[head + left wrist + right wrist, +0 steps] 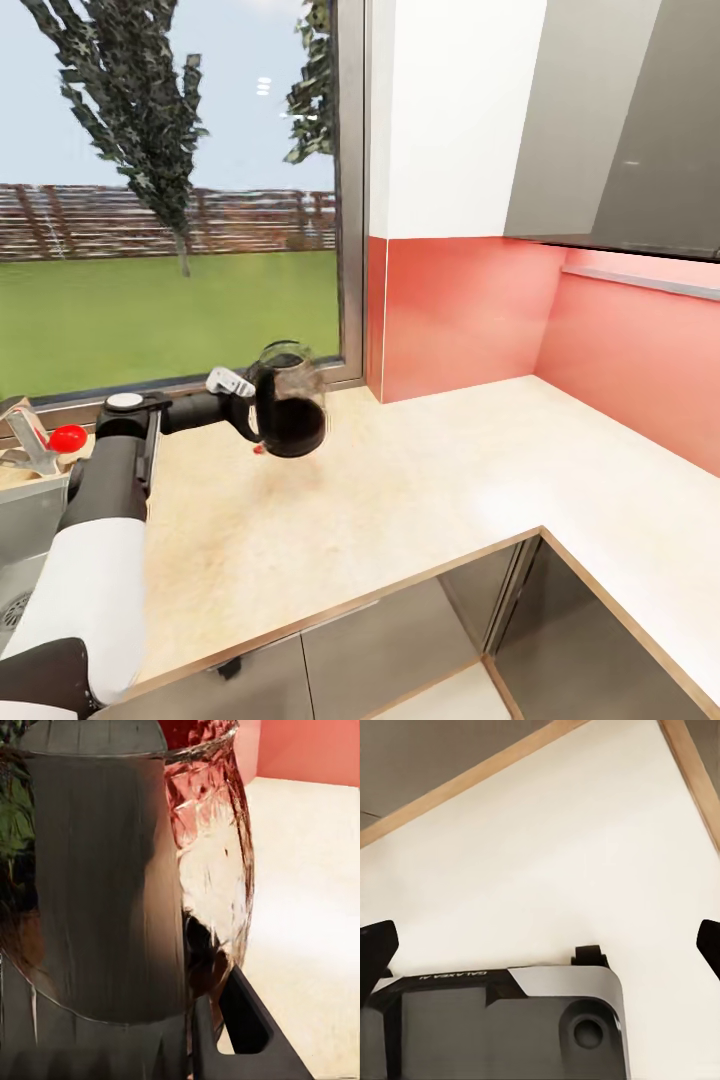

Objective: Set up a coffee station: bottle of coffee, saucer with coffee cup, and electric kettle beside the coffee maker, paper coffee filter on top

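Light tan wood-look kitchen countertop [420, 480] running beneath red backsplash. Hovering just above it, near the window: round-bellied clear glass electric kettle [290, 402], upright, clamped at its black handle by left gripper [245, 400]. Right gripper [540, 945] spread wide, holding nothing, facing pale floor.

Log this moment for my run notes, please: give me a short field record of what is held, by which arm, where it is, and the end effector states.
held item: electric kettle, clear glass, black handle
held by: left end effector, shut on the kettle's handle side
kettle position: over the kitchen countertop, near the window; contact with the worktop cannot be told
right end effector: open, fingertips wide apart above a pale surface
backdrop: red wall panel
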{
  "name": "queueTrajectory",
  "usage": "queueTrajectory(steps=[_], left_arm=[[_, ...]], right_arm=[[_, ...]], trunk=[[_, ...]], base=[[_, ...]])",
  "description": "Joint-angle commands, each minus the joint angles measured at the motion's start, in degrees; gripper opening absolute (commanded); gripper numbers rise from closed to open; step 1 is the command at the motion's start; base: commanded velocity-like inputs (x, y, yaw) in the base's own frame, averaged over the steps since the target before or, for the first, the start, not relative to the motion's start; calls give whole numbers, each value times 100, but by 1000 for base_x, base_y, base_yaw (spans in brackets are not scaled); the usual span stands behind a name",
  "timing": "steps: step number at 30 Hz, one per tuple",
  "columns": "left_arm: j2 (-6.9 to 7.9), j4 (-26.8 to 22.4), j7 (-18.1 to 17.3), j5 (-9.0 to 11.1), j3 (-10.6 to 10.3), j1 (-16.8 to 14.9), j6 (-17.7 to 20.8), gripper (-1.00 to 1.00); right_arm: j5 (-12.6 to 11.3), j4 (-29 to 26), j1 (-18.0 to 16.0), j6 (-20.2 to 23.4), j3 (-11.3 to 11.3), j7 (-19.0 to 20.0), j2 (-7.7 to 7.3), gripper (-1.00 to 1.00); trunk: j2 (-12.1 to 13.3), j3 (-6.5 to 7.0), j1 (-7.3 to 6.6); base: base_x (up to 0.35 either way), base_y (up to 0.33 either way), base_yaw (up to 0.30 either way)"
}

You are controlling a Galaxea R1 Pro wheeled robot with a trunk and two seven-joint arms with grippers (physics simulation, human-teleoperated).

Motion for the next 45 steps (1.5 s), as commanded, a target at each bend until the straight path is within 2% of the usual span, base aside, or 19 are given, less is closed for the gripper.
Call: queueTrajectory(steps=[1,5,15,22,27,32,36,45], left_arm=[[56,-37,-40,7,13,3,64,-100],[166,-59,1,-4,24,12,51,-100],[180,-74,38,-15,31,14,50,-100],[132,-74,120,-15,20,14,50,-100],[165,-74,132,-15,31,19,48,-100],[177,-80,136,-2,185,23,41,-100],[175,-82,136,-8,192,28,41,-100],[172,-90,128,7,210,24,42,-100]], right_arm=[[-61,5,-6,-26,41,27,2,100],[-69,10,-6,-36,30,30,-16,100],[-51,12,-6,-25,27,30,-36,100],[-55,11,-6,-24,29,30,-2,100],[-61,12,-6,-24,27,30,-6,100],[-68,12,-6,-24,19,30,-13,100],[-63,12,-6,-24,25,30,-7,100],[-60,12,-6,-24,27,30,4,100]], trunk=[[-14,-13,4],[-14,-13,4],[-14,-13,4],[-14,-13,4],[-14,-13,4],[-14,-13,4],[-14,-13,4],[-14,-13,4]], base=[[0,0,0],[-2,0,0],[-241,0,10],[-312,-147,261],[-309,-105,278],[-326,-9,279],[-315,0,279],[-58,1,279]])
